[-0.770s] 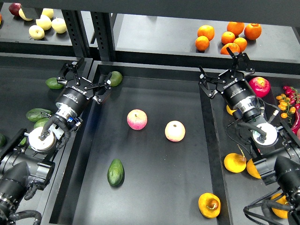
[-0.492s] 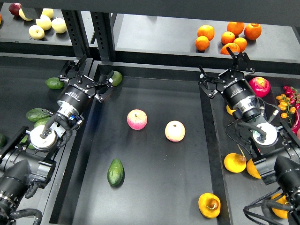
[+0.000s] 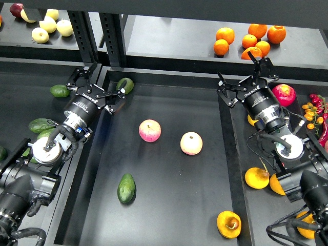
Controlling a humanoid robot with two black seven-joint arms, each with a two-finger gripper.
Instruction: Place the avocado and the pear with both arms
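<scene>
The dark green avocado (image 3: 126,188) lies in the centre tray (image 3: 169,230), near its front left. The orange-yellow pear (image 3: 229,224) with its brown dimple lies at the tray's front right. My left gripper (image 3: 106,83) is open and empty over the tray's back left corner, far behind the avocado. My right gripper (image 3: 241,70) is open and empty over the tray's back right edge, far behind the pear.
Two pink-and-yellow apples (image 3: 149,130) (image 3: 191,143) lie mid-tray. A lighter avocado (image 3: 125,85) sits at the back left corner by my left fingers. More avocados (image 3: 41,125) lie left, pears (image 3: 257,178) and a red apple (image 3: 284,94) right. Oranges (image 3: 250,40) are on the back shelf.
</scene>
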